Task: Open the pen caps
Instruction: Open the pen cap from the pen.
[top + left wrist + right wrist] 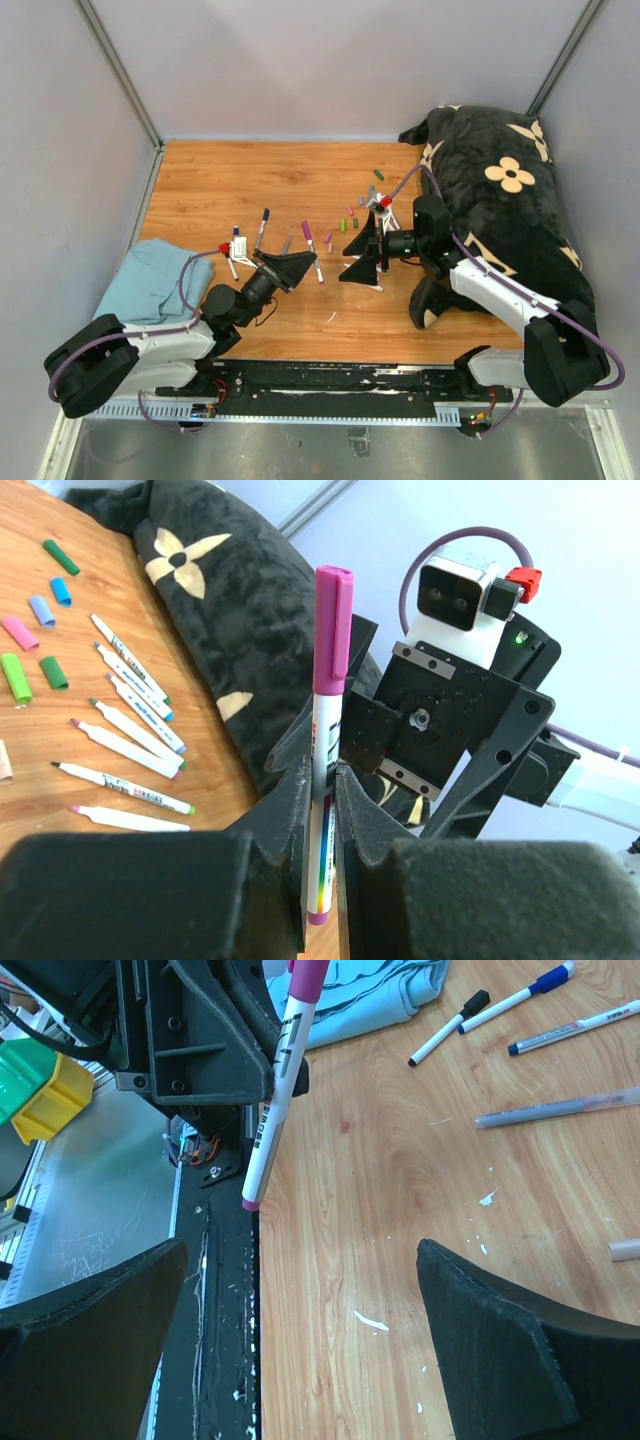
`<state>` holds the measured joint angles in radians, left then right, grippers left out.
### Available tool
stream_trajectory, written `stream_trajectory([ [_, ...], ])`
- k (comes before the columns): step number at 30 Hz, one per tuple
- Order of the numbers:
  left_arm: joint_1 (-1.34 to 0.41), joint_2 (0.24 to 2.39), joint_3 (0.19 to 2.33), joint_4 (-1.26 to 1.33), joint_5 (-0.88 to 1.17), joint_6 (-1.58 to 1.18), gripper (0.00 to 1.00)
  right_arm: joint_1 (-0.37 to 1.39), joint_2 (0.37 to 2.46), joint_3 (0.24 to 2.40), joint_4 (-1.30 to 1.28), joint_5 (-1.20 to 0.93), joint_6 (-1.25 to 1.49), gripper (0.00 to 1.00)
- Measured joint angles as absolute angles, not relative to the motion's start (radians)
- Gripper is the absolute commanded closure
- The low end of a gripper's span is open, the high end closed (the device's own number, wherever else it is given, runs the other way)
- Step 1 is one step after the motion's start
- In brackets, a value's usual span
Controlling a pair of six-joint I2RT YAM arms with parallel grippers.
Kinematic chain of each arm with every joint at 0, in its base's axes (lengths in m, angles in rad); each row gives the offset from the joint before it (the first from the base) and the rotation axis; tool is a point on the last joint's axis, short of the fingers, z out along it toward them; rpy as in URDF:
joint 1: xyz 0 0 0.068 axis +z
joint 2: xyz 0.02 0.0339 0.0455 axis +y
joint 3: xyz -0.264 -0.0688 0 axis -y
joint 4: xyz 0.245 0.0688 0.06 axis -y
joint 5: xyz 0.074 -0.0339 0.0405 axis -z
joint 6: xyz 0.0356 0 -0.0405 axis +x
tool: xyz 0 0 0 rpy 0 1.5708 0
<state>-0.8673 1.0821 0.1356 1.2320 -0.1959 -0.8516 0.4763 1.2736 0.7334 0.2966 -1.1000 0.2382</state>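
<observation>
The left fingers [285, 825] are clenched on a white pen [326, 730], held upright with its magenta cap [333, 620] on, at twelve o'clock. The right fingers [500, 1350] are released and spread wide, facing that pen. Loose pen caps [40, 609] lie on the tabletop [220, 180] around ten o'clock in the left wrist view, beside what look like uncapped pens [130, 750].

Bright, even light; blurred near foregrounds.
</observation>
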Motion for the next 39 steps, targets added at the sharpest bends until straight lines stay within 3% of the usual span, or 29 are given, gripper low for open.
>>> stream_trajectory([
  [12,-0.895,1.213,0.136,1.351,-0.289,-0.903,1.00,0.476,1.273,0.690,0.378,-0.992,0.383,0.02],
  [16,-0.911,1.256,0.144,1.385,-0.313,-0.911,1.00,0.476,1.274,0.690,0.393,-0.973,0.418,0.08],
  [26,-0.954,1.370,0.212,1.459,-0.336,-0.920,1.00,0.491,1.311,0.692,0.376,-0.931,0.441,0.39],
  [39,-0.984,1.461,0.241,1.507,-0.353,-0.899,1.00,0.519,1.327,0.701,0.366,-0.943,0.450,0.46],
])
